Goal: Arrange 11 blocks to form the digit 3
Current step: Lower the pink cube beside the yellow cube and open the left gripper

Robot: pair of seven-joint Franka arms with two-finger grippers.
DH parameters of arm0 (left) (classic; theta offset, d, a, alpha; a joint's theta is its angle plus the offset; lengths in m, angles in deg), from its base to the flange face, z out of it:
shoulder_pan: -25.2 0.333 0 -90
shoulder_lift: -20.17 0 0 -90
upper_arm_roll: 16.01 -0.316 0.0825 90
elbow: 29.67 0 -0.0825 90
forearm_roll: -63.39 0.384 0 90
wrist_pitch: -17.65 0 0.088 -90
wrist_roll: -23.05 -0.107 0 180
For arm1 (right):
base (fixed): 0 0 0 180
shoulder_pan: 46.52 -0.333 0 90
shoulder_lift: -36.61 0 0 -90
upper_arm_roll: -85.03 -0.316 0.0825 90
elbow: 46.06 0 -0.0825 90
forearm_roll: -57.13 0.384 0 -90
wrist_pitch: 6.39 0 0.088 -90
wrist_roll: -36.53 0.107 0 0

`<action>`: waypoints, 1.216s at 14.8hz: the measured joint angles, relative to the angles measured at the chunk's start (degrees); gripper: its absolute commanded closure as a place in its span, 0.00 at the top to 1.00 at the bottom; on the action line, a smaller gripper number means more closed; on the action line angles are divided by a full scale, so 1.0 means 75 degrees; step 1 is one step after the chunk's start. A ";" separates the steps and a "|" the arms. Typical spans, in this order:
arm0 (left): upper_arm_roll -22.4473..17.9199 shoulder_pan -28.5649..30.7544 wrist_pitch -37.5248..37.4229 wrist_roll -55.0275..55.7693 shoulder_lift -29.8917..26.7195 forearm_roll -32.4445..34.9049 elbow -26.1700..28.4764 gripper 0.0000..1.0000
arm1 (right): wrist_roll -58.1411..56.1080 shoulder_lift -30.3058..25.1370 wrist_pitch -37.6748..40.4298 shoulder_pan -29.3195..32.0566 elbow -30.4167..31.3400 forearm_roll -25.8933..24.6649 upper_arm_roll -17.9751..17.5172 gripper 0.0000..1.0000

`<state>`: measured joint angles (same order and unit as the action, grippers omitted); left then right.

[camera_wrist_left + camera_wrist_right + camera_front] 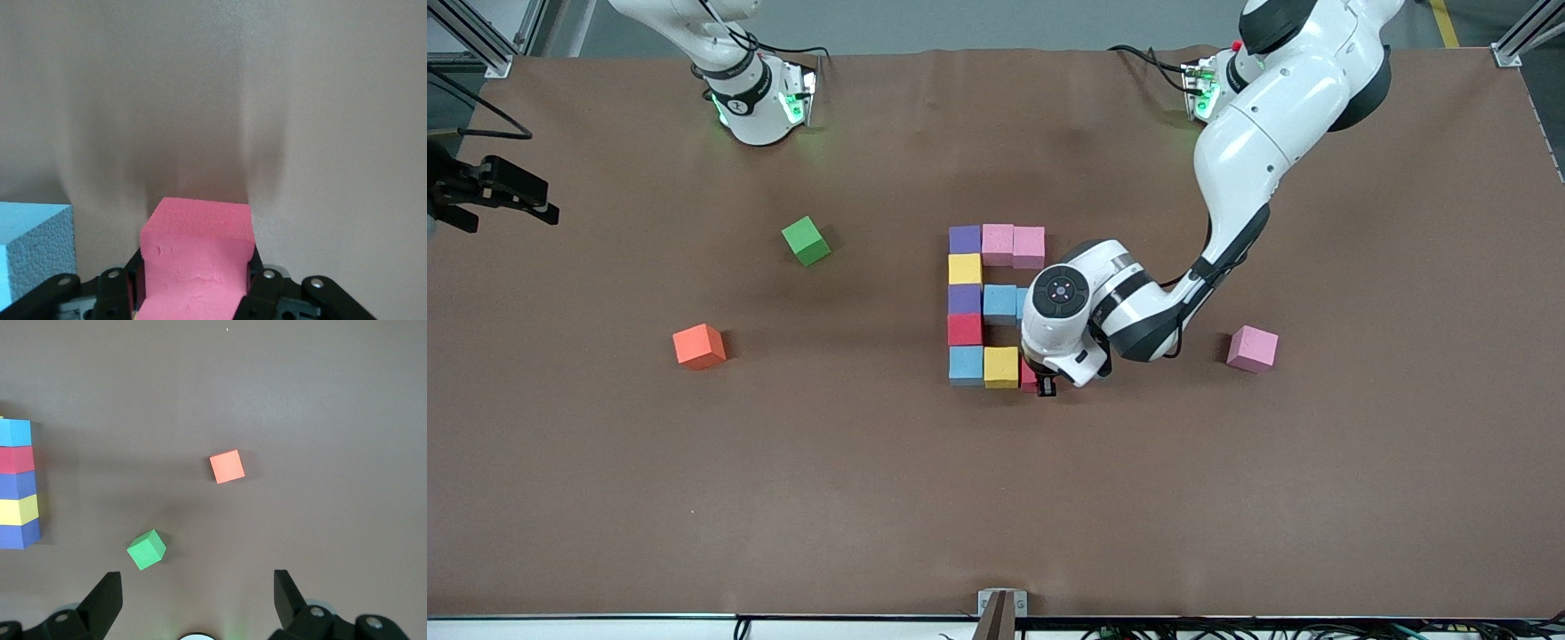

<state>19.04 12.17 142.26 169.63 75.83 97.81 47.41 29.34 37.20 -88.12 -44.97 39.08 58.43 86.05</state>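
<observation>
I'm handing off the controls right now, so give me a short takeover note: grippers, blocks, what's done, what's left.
Left gripper: shut on a red block, low at the nearest row's open end, beside the yellow block.
Right gripper: open, waiting at the right arm's end of the table, over no block.
Done: the block figure has its spine, farthest row, and most of the middle and nearest rows.
Left: release the red block.
Loose: green cube, orange cube, a pink cube.

Ten foam blocks (pixel 965 302) lay mid-table, touching in a near-complete figure; eleventh, red block (pixel 197 257), was pinched at the yellow-cube end of the camera-nearest row.
</observation>
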 measured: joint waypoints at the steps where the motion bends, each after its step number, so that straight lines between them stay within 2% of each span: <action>1: -0.0008 -0.0015 0.0000 0.0001 0.0003 0.0000 -0.0012 0.46 | 0.0000 0.0000 -0.0007 0.0000 0.0000 0.0000 -0.0007 1.00; 18: -0.0024 -0.0046 0.0000 0.0007 0.0015 0.0000 -0.0047 0.48 | 0.0000 0.0000 -0.0013 -0.0090 0.0000 -0.0002 -0.0036 1.00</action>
<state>18.86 11.83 142.27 169.69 75.95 97.80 47.06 29.34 37.20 -88.22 -45.64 39.08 58.41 85.78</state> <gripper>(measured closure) 0.441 0.000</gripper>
